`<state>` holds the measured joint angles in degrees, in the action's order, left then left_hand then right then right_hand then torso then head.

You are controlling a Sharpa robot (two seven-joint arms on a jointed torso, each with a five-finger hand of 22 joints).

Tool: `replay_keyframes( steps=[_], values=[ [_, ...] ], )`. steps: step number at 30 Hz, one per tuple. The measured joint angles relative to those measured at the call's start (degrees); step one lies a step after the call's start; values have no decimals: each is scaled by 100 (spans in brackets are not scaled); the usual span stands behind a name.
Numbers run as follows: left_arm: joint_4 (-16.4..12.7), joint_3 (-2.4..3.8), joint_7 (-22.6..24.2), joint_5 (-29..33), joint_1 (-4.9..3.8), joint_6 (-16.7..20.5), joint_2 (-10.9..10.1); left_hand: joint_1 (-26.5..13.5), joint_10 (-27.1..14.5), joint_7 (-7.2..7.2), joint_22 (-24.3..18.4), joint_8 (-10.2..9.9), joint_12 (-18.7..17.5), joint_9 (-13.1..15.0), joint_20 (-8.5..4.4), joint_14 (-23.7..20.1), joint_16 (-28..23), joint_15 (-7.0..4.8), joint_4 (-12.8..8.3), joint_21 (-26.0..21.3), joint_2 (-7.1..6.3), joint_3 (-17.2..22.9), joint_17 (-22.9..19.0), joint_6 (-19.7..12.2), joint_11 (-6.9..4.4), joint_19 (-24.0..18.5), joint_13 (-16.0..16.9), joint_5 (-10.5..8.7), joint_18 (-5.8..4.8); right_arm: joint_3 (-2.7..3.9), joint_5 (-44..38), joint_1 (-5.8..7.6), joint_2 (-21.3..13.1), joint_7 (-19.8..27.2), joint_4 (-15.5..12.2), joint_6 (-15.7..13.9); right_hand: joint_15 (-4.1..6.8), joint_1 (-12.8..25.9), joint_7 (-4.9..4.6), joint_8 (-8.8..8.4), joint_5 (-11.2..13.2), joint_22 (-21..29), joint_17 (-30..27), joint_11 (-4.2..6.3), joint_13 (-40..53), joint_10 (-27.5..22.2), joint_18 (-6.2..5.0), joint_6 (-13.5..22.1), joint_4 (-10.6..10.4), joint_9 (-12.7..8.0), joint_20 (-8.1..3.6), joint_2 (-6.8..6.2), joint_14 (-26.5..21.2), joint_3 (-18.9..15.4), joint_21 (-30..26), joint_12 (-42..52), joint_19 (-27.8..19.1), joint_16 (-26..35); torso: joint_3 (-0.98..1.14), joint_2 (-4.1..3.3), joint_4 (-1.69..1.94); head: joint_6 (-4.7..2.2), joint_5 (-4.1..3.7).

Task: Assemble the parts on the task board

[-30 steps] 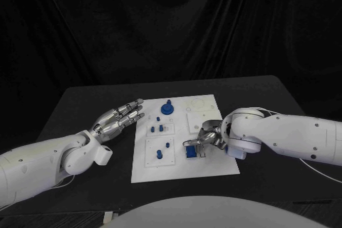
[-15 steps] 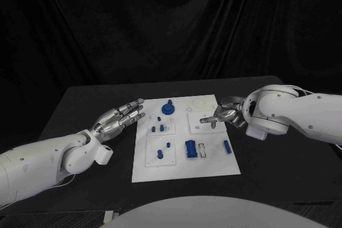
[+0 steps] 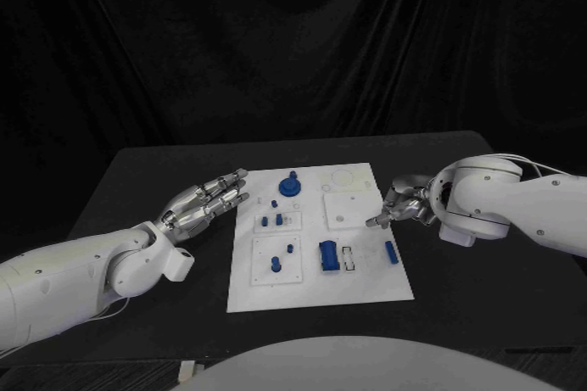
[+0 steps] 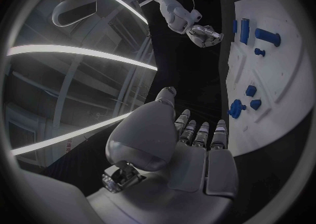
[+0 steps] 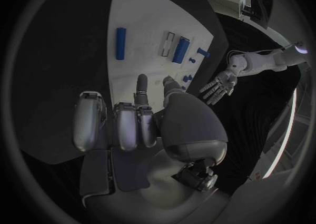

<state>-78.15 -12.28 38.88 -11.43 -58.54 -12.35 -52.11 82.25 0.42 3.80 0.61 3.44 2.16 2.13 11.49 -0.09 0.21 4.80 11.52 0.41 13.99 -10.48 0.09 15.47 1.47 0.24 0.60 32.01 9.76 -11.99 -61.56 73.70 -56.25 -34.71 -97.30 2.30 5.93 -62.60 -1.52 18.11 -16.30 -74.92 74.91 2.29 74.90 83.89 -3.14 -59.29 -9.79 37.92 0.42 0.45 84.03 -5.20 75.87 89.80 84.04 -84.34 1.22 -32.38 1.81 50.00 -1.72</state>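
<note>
A black table (image 3: 147, 175) is seen against black curtains (image 3: 293, 60) (hung in folds). Long bright light strips (image 4: 72, 52) are seen overhead on the ceiling.

One white task board (image 3: 315, 293) carries about eight blue parts (image 3: 329, 255); two hands flank it.

Black table (image 3: 147, 175) w/ the white task board (image 3: 367, 289) laid flat in the middle, small blue parts (image 3: 329, 256) scattered on it.
</note>
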Motion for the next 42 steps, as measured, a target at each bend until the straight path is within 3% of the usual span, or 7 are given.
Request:
replay_keyframes(
  steps=[5,10,17,19,31,40,42],
  values=[
    [14,0,0,0,0,7,11,0,0,0,0,22,0,0,0,0,0,0,0,0,0,0,-3,0,0,0,0,23,0,3,-337,-104,-41,-13,20,209,0,0,22,41,154,0,0,20,0,20,0,-165,-40,0,0,0,0,-40,0,0,0,0,-1,-8,1,0,-31],
    [30,-1,0,0,0,11,35,0,-1,0,0,21,0,0,0,0,0,0,0,0,0,0,-5,0,-1,0,0,23,0,3,-597,-178,-48,-26,33,367,0,89,48,41,238,0,0,42,0,2,0,-236,-112,-25,0,84,0,-112,0,0,0,0,0,-12,4,0,-68],
    [48,-1,0,0,0,11,57,0,-1,0,0,21,0,-1,0,21,0,-21,0,0,0,0,-4,0,-1,0,0,23,0,3,-949,-247,-76,-37,22,514,48,239,112,40,361,1,0,94,4,12,0,-460,-191,-56,-21,69,-4,-191,0,0,-21,23,1,-8,-1,0,-73],
    [51,-1,0,0,0,11,63,0,-1,0,0,21,0,-1,0,21,0,-21,1,0,0,0,-4,0,-1,0,0,23,0,3,-1056,-262,-76,-42,19,557,48,239,92,40,415,1,0,94,4,12,1,-480,-206,-61,-42,69,-4,-206,0,0,1,48,1,-6,-2,0,-77],
    [54,1,-3,0,0,7,69,0,-1,0,-1,21,0,-1,0,21,0,-21,1,0,0,0,-3,0,-2,0,0,23,0,3,-1427,-424,-55,-59,24,710,48,239,92,-79,414,1,0,94,3,12,1,-480,-206,-165,-42,69,-4,-206,-55,0,1,93,1,-7,4,0,-81],
    [54,-1,-5,0,0,4,72,0,-1,0,-1,21,0,-2,0,21,0,-21,-15,0,0,16,-2,0,-2,0,0,23,0,3,-1532,-525,-25,-66,59,725,48,-46,25,-550,-83,1,-34,87,3,14,0,-413,14,-512,-42,109,-4,-99,-145,0,0,203,1,-9,5,0,-90],
    [54,-1,-6,0,0,3,73,0,-1,0,-1,21,0,-2,0,21,0,-21,-15,0,0,16,-1,0,-2,0,0,23,0,3,-1542,-547,-14,-66,73,723,47,-314,-26,-680,-452,1,-60,49,2,11,0,-362,180,-623,-42,115,-4,6,-199,0,0,203,1,-9,4,0,-81]
  ],
)
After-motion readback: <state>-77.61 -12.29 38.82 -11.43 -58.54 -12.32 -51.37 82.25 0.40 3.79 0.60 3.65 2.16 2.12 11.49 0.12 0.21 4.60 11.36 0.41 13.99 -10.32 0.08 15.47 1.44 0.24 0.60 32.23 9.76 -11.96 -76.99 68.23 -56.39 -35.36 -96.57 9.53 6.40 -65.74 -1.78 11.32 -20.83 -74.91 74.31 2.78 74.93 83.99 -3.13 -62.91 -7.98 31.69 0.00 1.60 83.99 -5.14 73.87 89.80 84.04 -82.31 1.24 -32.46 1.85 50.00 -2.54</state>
